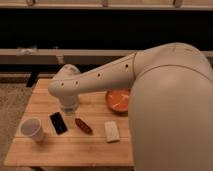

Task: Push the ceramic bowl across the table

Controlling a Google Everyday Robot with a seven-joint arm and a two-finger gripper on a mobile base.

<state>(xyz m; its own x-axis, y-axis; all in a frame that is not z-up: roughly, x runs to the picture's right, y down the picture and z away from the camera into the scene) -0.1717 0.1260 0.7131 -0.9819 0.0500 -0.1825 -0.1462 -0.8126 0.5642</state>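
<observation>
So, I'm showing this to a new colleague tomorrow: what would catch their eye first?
The big white robot arm dominates, sweeping from the right over the table, its gripper pointing down above the table's left-centre. Next the orange-red ceramic bowl stands out at the table's far right, partly hidden behind the arm. Along the front sit a white paper cup, a flat black object, a reddish-brown item and a small white one.
</observation>
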